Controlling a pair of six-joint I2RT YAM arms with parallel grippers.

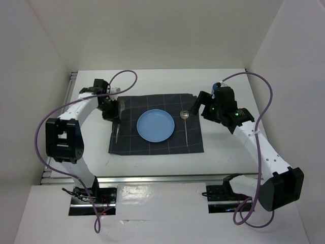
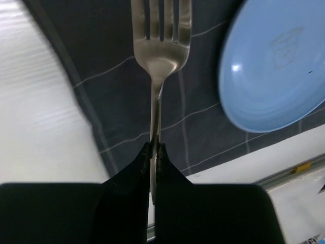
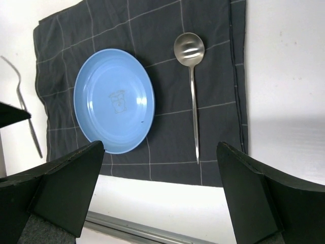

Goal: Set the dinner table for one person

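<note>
The white dinner table carries a dark grey checked cloth. A blue plate sits at the cloth's middle, with a spoon to its right. My left gripper is shut on a fork over the cloth's left edge, left of the plate. In the left wrist view the fingers clamp the fork by its handle, tines pointing away, plate to the right. My right gripper is open and empty, right of the spoon. Its view shows the plate, the spoon and the fork.
White walls enclose the table on three sides. An aluminium rail runs along the near edge and another along the left edge. Purple cables loop from both arms.
</note>
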